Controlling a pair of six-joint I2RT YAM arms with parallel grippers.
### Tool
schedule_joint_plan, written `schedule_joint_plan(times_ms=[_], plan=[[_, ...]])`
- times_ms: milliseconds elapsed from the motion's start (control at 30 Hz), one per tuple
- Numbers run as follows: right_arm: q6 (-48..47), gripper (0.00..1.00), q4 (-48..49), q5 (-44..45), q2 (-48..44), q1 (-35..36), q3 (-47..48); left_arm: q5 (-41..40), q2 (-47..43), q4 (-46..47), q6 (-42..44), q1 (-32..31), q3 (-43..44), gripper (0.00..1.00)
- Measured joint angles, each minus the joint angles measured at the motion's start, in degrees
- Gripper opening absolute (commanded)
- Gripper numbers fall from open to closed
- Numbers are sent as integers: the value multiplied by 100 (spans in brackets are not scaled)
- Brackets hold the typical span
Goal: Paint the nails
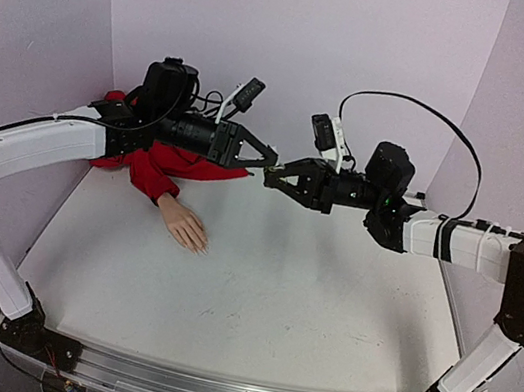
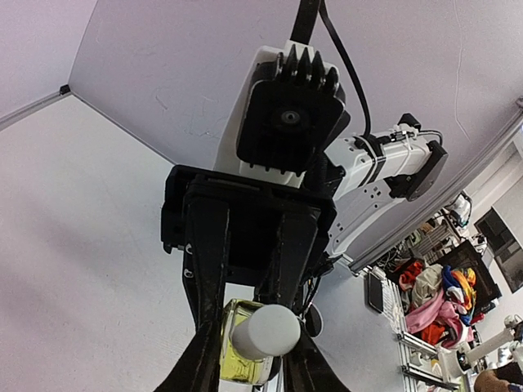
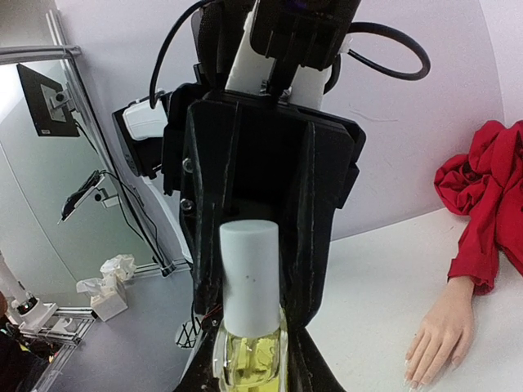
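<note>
In right jaws — one bottle

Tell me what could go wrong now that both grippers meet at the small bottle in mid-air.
1. The right gripper holds the bottle above the table, while the left gripper flanks its white cap. A poor pinch or an off-axis twist could wrench the bottle loose and drop it.
2. The bottle lies nearly sideways, so liquid might spill onto the table once the cap loosens.
</note>
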Motion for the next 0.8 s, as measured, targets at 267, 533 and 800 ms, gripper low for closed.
schedule_joint_plan(times_ms=[267,533,800], plan=[[52,0,-26,4,20,-37,0,-107,98,46,11,4,66,27],[-125,0,-136,105,20,-39,0,-219,136,52,-44,-9,74,14],[-503,0,-772,1117,-48,31,0,-905,181,39,114,-2,68,0]])
